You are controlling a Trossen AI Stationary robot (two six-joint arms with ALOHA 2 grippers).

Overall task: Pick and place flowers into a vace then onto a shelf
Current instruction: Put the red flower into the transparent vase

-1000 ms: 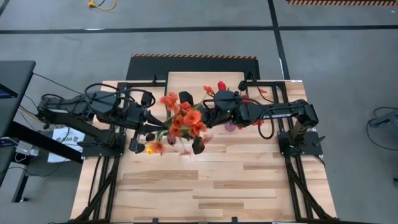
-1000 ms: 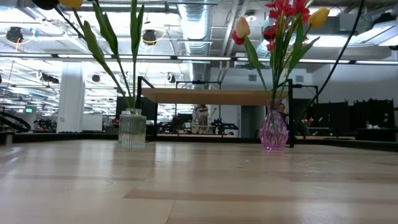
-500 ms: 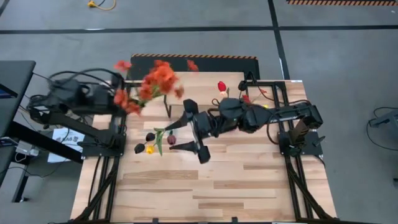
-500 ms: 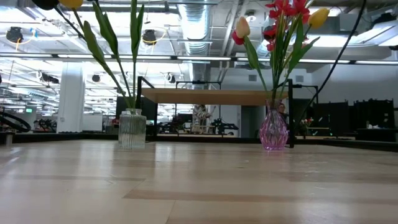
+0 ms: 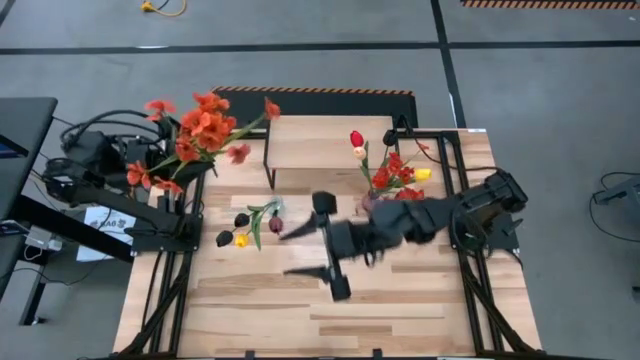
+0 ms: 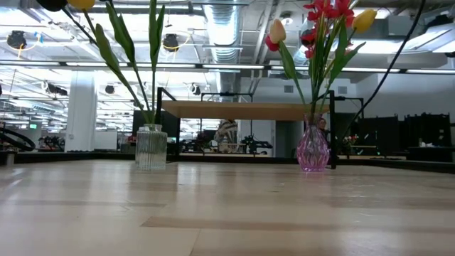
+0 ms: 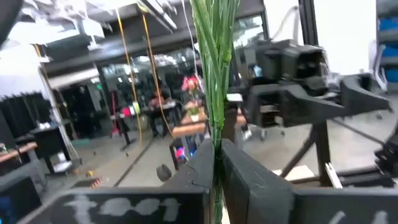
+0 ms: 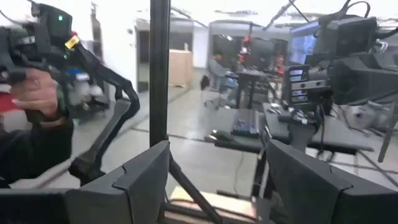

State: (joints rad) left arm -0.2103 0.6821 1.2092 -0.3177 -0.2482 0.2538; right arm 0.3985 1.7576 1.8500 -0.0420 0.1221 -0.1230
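Two arms, two risks: the lines below run from the biggest item in play down to the smallest.
Wooden table (image 5: pixel 400 300): bears the shelf, both vases and both arms; plenty of bare plank toward the near edge, so no crowding there.
Shelf (image 5: pixel 330 140): light plank top on black legs at the far side of the table, nothing on it yet; either vase could clip a leg or the plank edge when lifted onto it, since the stems stand far taller than the gap beneath.
Right gripper (image 5: pixel 325 245): fingers spread wide and carrying nothing, high over the middle of the table between the two vases; a careless sweep to either side could knock a vase over.
Left gripper (image 7: pixel 214 168): fingers pressed together, pinching the green stems of the red-orange spray (image 5: pixel 200 130); it is held off the table's left edge, well away from any vase.
Spray risk: the bunch is top-heavy and gripped low on thin stems, so I judge it could swing, slip through the pinch, or catch the shelf leg on the way back in.
Pink vase (image 6: pixel 313 149): narrow-necked, already packed with red, yellow and cream flowers (image 5: pixel 390 170); a further bunch pushed in could tip it.
Clear ribbed vase (image 6: pixel 151 147): holds leaning tulips (image 5: pixel 245 222), heads hanging out to one side, so it looks the easier one to topple.
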